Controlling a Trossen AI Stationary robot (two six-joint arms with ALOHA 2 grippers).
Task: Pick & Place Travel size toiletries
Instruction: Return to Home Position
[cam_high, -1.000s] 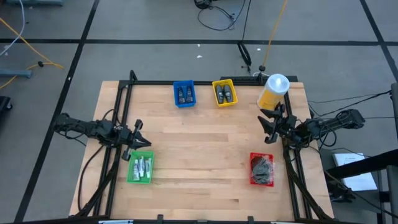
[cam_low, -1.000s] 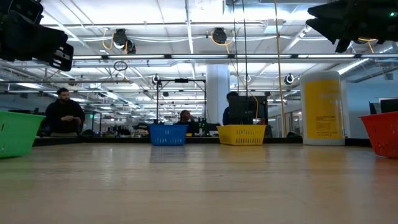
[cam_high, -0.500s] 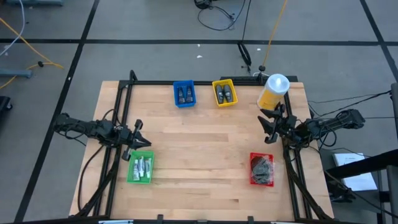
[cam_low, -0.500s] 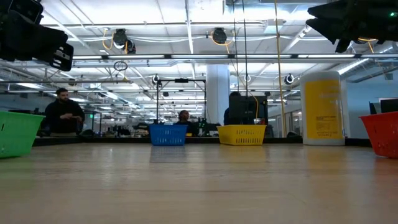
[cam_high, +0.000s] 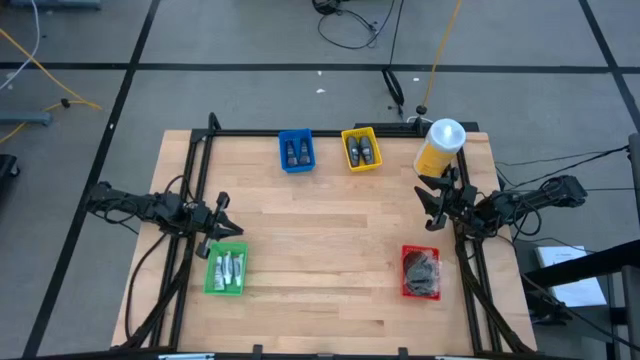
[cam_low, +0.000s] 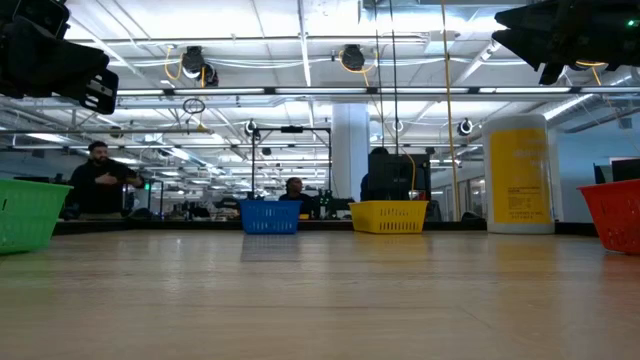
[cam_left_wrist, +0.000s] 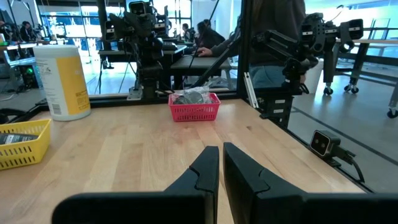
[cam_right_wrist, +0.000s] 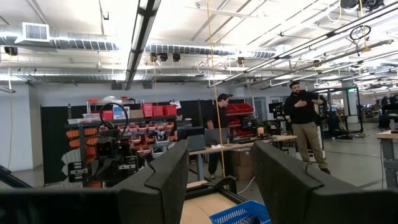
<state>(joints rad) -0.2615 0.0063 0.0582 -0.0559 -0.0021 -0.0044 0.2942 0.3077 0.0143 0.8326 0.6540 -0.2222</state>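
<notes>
White tubes (cam_high: 228, 267) in green bin (cam_high: 209, 272); dark pieces (cam_high: 421, 270) heaped in red bin (cam_high: 405, 288).

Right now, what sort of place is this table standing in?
Probably an open lab or workshop floor. Shelves of red parts bins line a far wall, exposed ducts run under the ceiling, and a person is among desks beyond the table.

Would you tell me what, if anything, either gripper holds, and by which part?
Nothing is held: the left gripper is shut on nothing, the right gripper open and empty.
</notes>
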